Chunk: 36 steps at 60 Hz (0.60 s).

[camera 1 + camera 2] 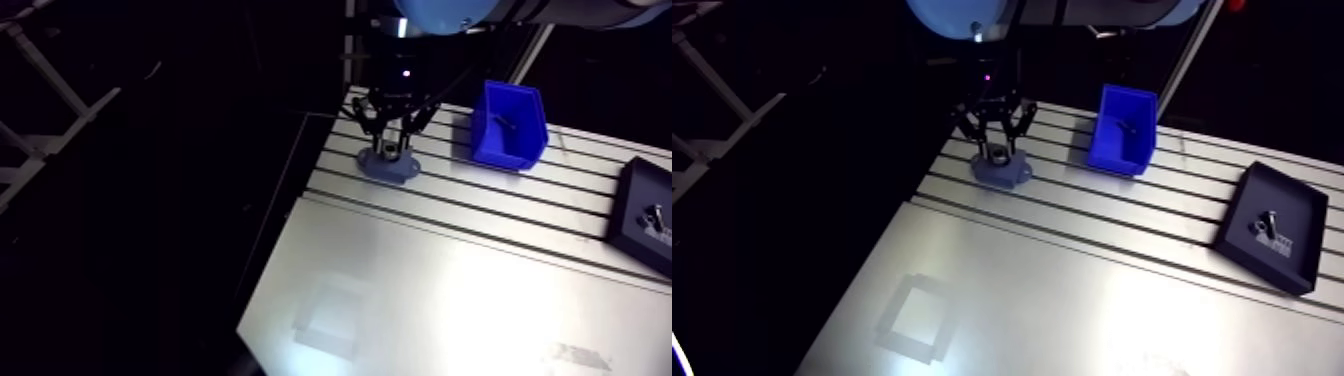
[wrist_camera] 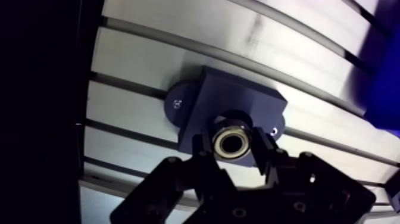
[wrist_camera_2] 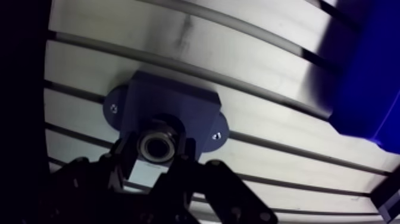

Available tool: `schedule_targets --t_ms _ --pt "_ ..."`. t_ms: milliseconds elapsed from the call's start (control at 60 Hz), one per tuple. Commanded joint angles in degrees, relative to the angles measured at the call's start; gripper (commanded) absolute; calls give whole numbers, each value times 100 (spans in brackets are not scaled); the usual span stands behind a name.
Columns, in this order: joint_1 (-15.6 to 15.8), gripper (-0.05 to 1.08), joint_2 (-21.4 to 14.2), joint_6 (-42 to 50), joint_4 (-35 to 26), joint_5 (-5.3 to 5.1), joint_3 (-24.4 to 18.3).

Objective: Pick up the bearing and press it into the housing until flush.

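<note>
**Table.** One slotted aluminium table [image 1: 450,290] carried all the parts. Its near half was a plain sheet bearing one faint square mark [image 1: 915,322]; its far half was crossed by parallel slots.

**Arm.** One arm [image 1: 440,12] reached down from above over the slotted half, close to the table's edge.

**Containers.** There were two. One blue bin [image 1: 1125,130] stood on the slotted half, off to one side of the arm, with one small dark item [image 1: 1127,125] inside it. One black tray [image 1: 1272,225] lay well apart from the bin at the table's far side. It held several small parts, too small to identify.

**Housing.** One dark housing [image 2: 232,101] sat on the slotted half directly under the jaws. It was a square block on a rounded base. Two screws were visible in the base, one [image 2: 175,105] at each side.

**Bearing.** One metal bearing [image 2: 231,143], ring-shaped with a dark centre, sat at the round opening in the top of the housing. Its depth in the opening could not be determined.

**Jaws.** In the wrist view the two fingers [image 2: 262,152] pressed against opposite sides of the bearing. The jaws were closed as far as the bearing's width allowed and gripped nothing else.
</note>
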<state>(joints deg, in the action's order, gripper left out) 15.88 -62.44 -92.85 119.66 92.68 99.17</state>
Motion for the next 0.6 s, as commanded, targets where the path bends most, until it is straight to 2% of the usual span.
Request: schedule_targets --t_ms 17,600 --pt "-6 86 0 0 0 0 -7" --pt "-32 86 0 -9 0 0 19"
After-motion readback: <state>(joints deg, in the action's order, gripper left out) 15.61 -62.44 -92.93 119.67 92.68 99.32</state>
